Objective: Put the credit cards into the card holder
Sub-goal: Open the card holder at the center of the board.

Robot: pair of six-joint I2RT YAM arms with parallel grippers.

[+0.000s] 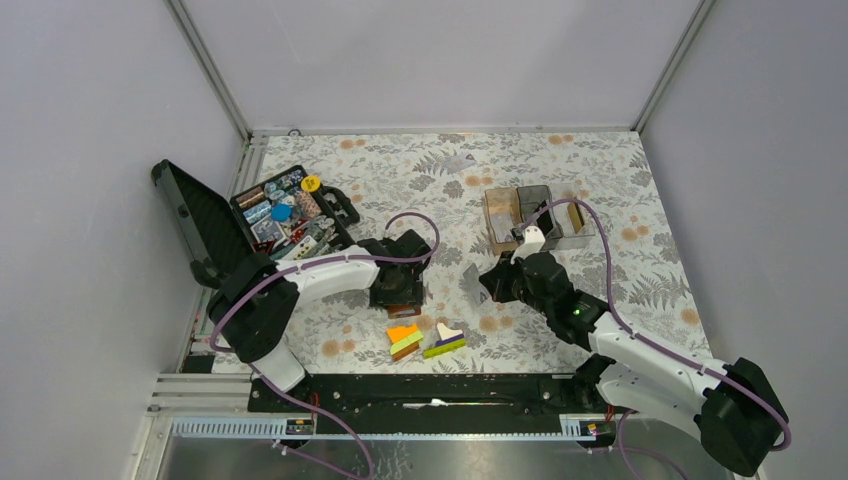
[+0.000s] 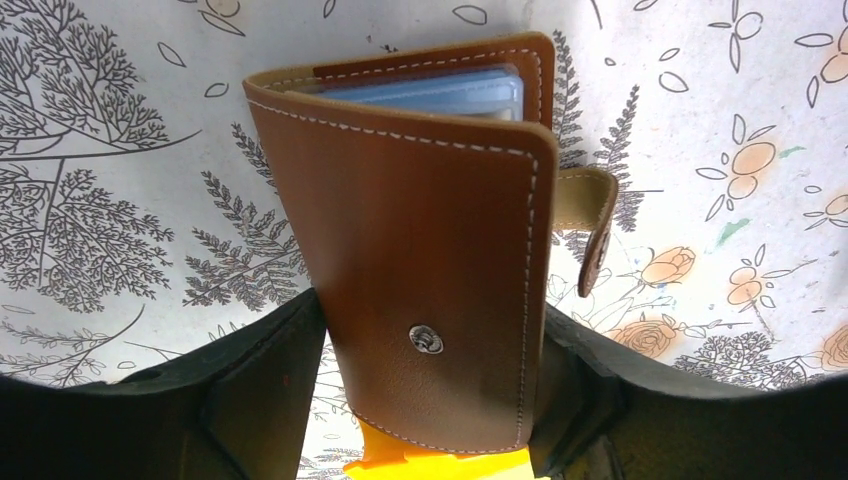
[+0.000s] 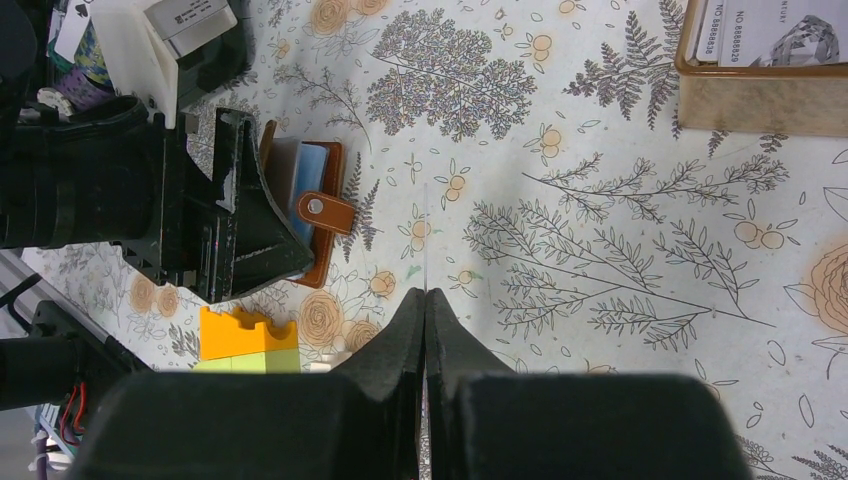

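The brown leather card holder [image 2: 420, 250] stands half open between the fingers [image 2: 260, 390] of my left gripper [image 2: 430, 380], which is closing on its lower part. Bluish card sleeves [image 2: 440, 92] show inside its top, and the snap tab [image 2: 595, 225] hangs loose on the right. From above, the left gripper [image 1: 400, 290] is closing on the holder [image 1: 404, 308] at the table's middle. My right gripper [image 3: 425, 300] is shut on a thin grey credit card [image 3: 425, 240], seen edge-on, a little right of the holder [image 3: 325, 215]. The card [image 1: 472, 285] shows grey from above, at the right gripper [image 1: 490, 283].
Orange and green blocks [image 1: 405, 340] and a purple-topped block [image 1: 445, 342] lie just in front of the holder. An open black tool case [image 1: 270, 215] sits at the back left. Brown and clear compartment boxes [image 1: 510, 215] stand at the back right, behind the right arm.
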